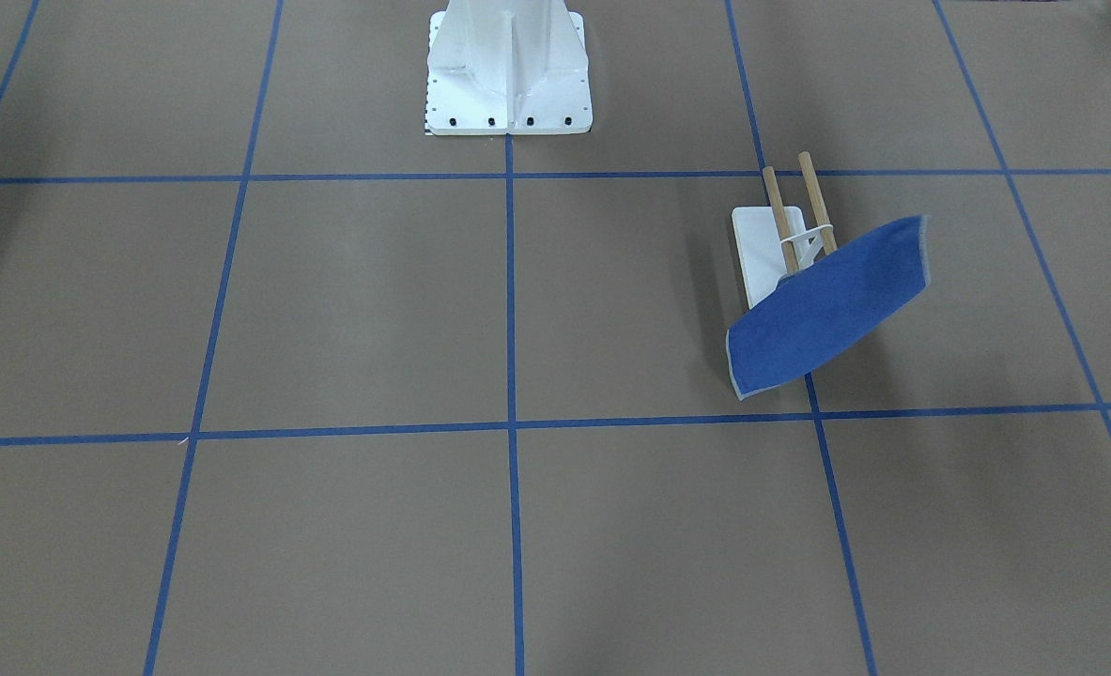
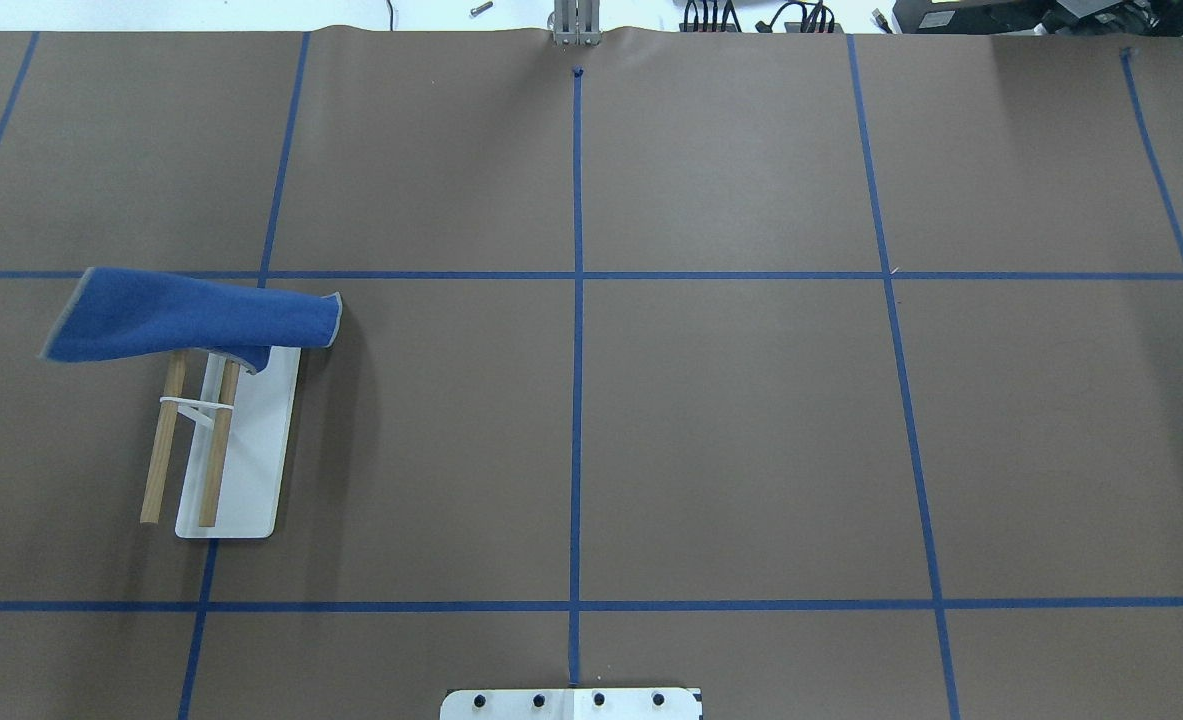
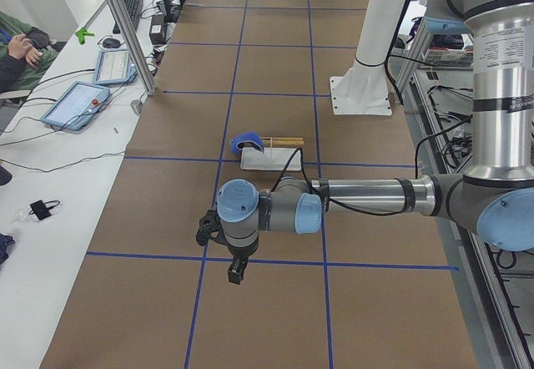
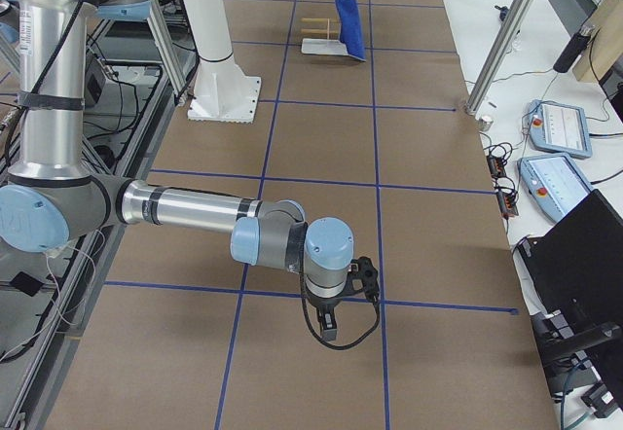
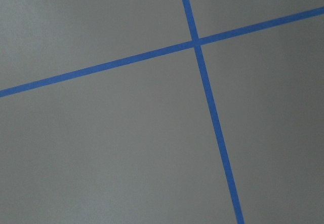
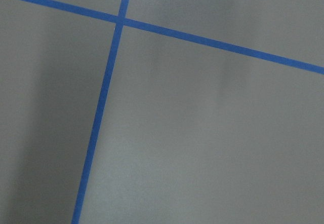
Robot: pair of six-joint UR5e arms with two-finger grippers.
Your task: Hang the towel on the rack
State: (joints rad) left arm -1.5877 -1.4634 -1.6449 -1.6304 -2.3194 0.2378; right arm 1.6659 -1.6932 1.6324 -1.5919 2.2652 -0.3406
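The royal blue towel (image 2: 191, 318) lies draped across the far ends of the rack's two wooden dowels (image 2: 163, 450), its ends sticking out on both sides. The rack's white base (image 2: 251, 450) stands on the left half of the table. Towel (image 1: 827, 305) and rack (image 1: 762, 249) also show in the front-facing view. My left gripper (image 3: 237, 273) hangs over bare table well away from the towel (image 3: 247, 142); I cannot tell if it is open. My right gripper (image 4: 329, 325) hangs at the table's opposite end, far from the towel (image 4: 349, 26); I cannot tell its state either.
The white bolted robot pedestal (image 1: 508, 75) stands at the table's robot-side middle. Brown paper with blue tape grid lines (image 2: 577, 400) covers the table. Tablets and cables (image 3: 79, 102) lie on the operators' side bench. Both wrist views show only paper and tape.
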